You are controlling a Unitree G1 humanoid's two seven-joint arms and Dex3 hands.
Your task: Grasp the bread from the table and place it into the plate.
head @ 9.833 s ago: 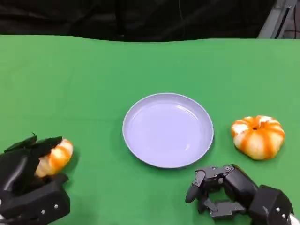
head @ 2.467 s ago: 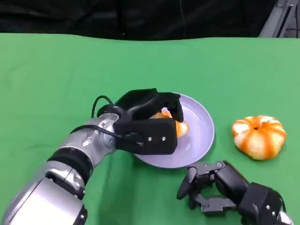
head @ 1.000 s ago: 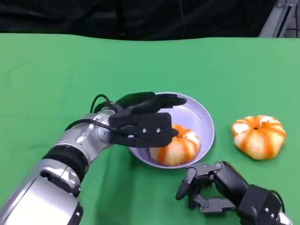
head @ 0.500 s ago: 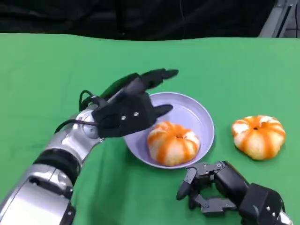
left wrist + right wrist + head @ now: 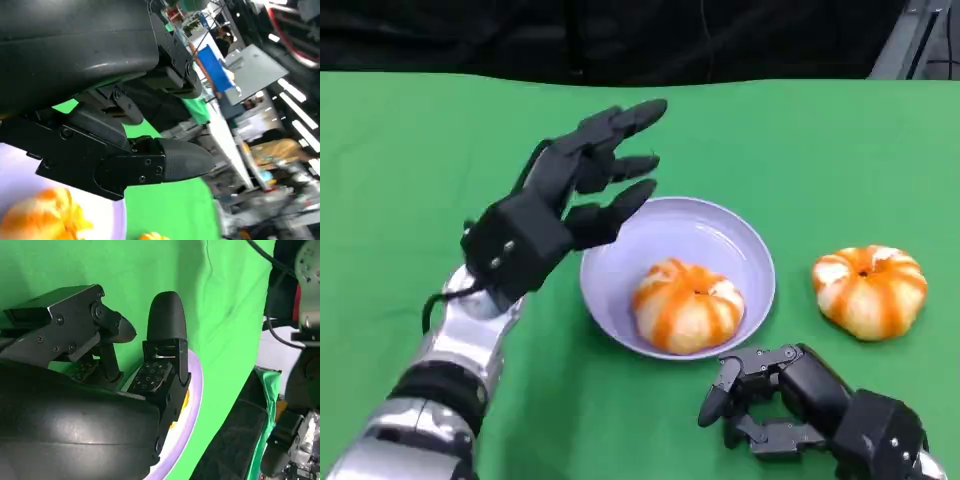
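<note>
An orange-and-white striped bread (image 5: pixel 687 305) lies in the lavender plate (image 5: pixel 715 232) at the table's middle; it also shows as an orange lump (image 5: pixel 37 220) in the left wrist view. My left hand (image 5: pixel 560 205) hovers above and left of the plate, fingers spread, holding nothing. A second striped bread (image 5: pixel 869 290) sits on the green cloth to the right of the plate. My right hand (image 5: pixel 790 405) rests low at the front right, just in front of the plate, fingers curled and holding nothing. The plate's rim (image 5: pixel 192 405) shows past its fingers.
The green cloth (image 5: pixel 420 180) covers the table, with a dark backdrop behind its far edge. There is open cloth to the left and behind the plate.
My left hand let go of the bread, which now lies in the plate, then rose and drew back to the left with its fingers spread. The right hand stayed put.
</note>
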